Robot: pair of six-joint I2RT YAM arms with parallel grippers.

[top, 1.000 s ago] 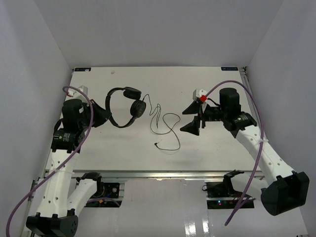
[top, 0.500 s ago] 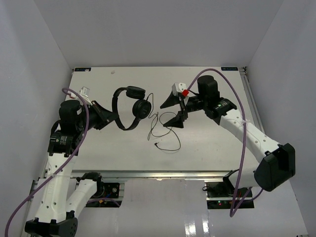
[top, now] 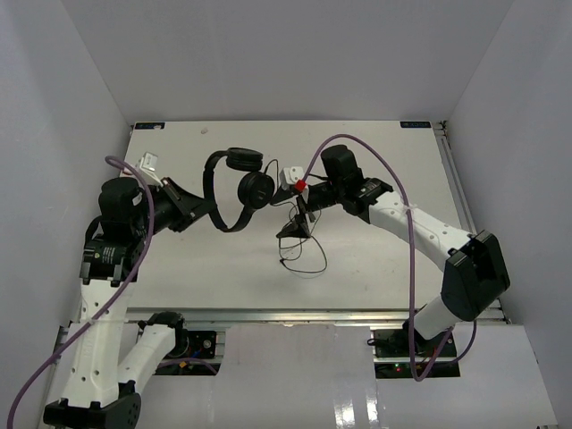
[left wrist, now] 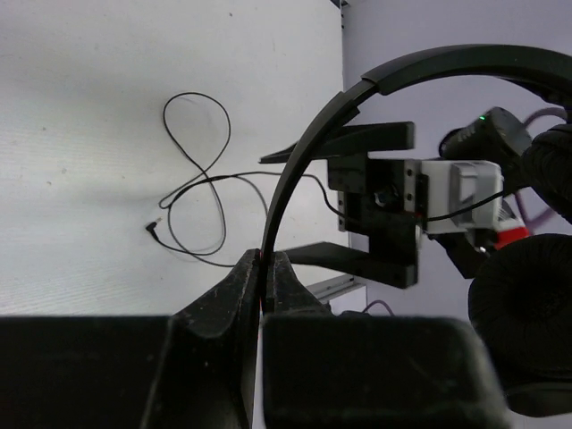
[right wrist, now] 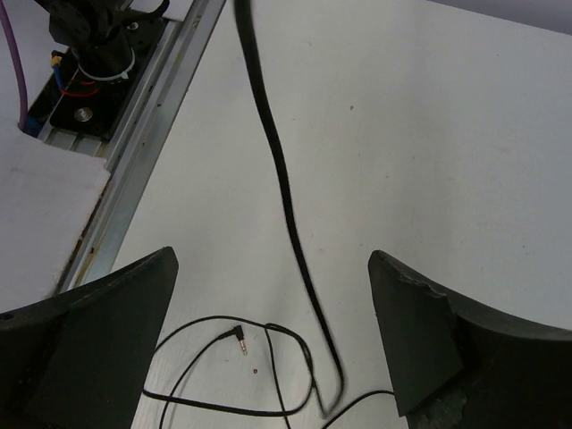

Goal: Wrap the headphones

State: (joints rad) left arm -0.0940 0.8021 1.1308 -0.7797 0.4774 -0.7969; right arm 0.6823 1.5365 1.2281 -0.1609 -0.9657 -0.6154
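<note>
Left of centre above the table (top: 179,268), the left gripper (left wrist: 265,268) clamps the headphones (top: 256,189) by the thin headband (left wrist: 295,170), holding them aloft. Just right, the right gripper (right wrist: 273,259) gapes wide and empty astride the hanging cord (right wrist: 286,206); next it likely must pinch that cord to begin winding.

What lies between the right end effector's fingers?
The right wrist view shows the headphones' cord hanging between the right end effector's open fingers, touching neither, its plug on the table below.

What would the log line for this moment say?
left gripper: shut on headphones headband | right gripper: open, cord between fingers | plug: lying on table | wrapping: not started
</note>
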